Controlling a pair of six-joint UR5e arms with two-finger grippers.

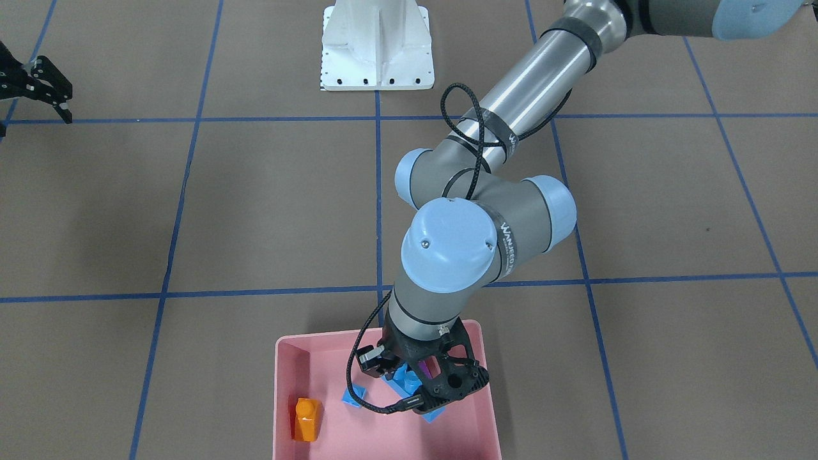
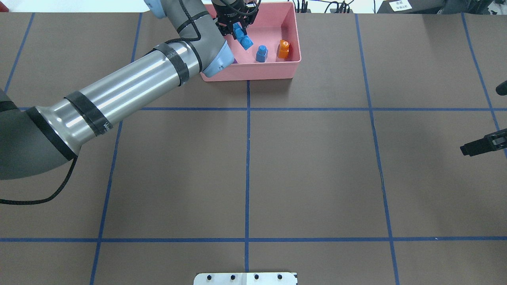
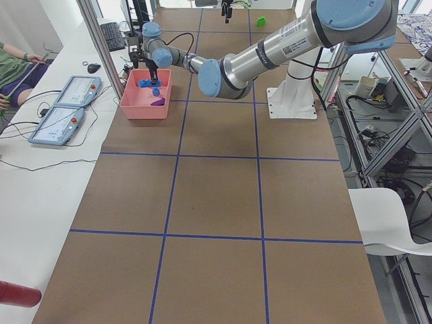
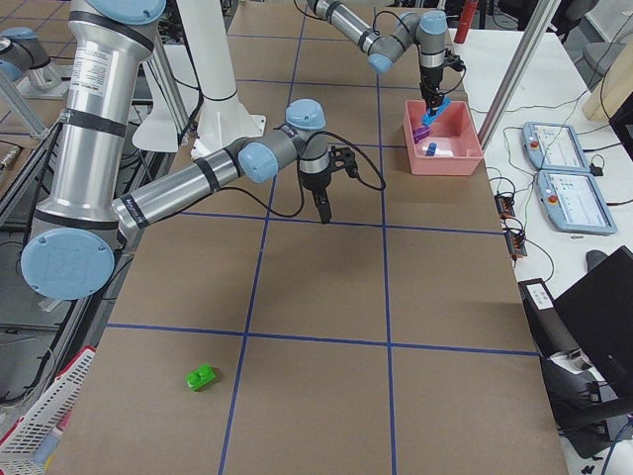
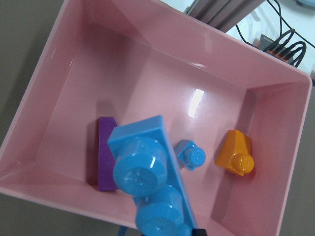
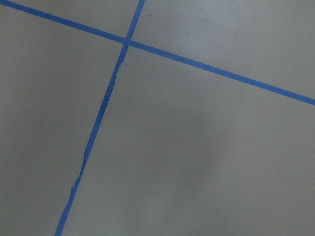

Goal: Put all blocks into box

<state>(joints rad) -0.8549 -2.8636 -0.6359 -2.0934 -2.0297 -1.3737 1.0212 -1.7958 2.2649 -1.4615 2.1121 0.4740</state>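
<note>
brown tabletop (image 2: 317, 178), blue tape grid (image 2: 248, 166), pink box (image 2: 257, 71) near edge

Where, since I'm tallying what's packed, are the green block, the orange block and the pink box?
green block (image 4: 201, 377), exterior right view, its top face.
orange block (image 2: 283, 49), overhead exterior view, its top face.
pink box (image 2: 269, 71), overhead exterior view, its near outer wall.

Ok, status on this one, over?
Left pincer shut on long blue four-stud plastic brick over pink plastic tray. Green plastic brick out on table. Right pincer clear, state unclear.
</note>
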